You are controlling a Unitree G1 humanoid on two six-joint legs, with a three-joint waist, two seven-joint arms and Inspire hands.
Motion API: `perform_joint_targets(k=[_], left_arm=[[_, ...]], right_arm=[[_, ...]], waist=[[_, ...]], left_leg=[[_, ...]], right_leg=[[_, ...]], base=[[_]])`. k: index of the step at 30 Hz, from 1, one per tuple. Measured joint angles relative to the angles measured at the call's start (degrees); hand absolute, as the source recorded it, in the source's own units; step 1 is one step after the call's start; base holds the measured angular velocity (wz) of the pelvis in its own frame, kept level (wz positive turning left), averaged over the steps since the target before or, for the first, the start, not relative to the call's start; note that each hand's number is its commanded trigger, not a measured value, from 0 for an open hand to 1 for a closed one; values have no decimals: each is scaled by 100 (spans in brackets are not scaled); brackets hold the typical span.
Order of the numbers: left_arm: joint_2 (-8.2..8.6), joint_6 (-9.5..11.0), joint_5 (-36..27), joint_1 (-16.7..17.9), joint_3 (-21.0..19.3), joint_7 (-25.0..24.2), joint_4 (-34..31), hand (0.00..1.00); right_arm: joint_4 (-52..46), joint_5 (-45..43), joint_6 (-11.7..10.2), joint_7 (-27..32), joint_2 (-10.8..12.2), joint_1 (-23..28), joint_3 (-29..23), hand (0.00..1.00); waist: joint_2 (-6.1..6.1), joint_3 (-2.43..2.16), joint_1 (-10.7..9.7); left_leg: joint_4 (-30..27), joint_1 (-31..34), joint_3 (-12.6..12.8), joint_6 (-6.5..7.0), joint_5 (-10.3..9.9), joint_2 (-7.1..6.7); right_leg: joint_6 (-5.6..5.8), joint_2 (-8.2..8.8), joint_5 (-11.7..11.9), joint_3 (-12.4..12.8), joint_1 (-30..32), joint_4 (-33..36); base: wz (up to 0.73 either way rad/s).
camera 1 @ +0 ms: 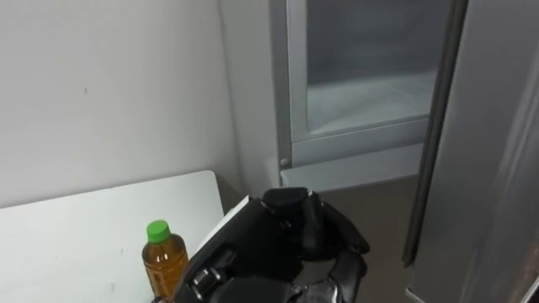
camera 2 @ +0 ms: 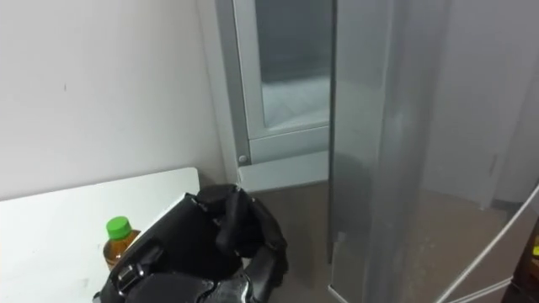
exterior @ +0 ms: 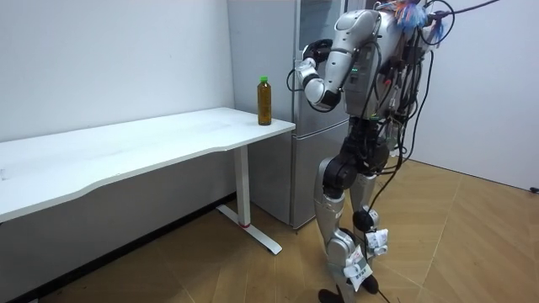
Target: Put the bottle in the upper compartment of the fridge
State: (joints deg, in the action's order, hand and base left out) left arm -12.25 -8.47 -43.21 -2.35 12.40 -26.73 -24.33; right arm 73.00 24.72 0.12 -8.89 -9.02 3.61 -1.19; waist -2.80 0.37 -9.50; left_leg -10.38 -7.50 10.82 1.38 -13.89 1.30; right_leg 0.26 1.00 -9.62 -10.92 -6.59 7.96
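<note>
A bottle of amber drink with a green cap stands upright at the corner of the white table, next to the fridge; the room view shows the bottle there too. My left hand is raised in front of my chest, right of the bottle and apart from it, with loosely bent fingers and nothing in it. The upper fridge compartment stands open ahead, with a pale shelf inside. I stand upright just in front of the fridge, at the table's end.
The open grey fridge door stands edge-on at my right, close to my hand. A white wall runs behind the table. Wooden floor stretches behind me.
</note>
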Motion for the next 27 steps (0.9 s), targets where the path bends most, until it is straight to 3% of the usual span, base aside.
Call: perform_joint_targets(k=[11,27], left_arm=[[-35,-28,14,0,101,-139,7,0],[-2,-44,348,1,246,-146,13,0]], right_arm=[[-9,3,0,-1,2,-11,-4,0],[-167,-4,-3,118,4,70,1,0]], waist=[[1,1,-127],[-12,1,-139]], left_leg=[[0,-12,7,0,0,1],[-2,5,28,0,0,4]], right_leg=[[0,3,0,-1,-22,-18],[-1,-6,0,29,58,-2]], base=[[0],[0]])
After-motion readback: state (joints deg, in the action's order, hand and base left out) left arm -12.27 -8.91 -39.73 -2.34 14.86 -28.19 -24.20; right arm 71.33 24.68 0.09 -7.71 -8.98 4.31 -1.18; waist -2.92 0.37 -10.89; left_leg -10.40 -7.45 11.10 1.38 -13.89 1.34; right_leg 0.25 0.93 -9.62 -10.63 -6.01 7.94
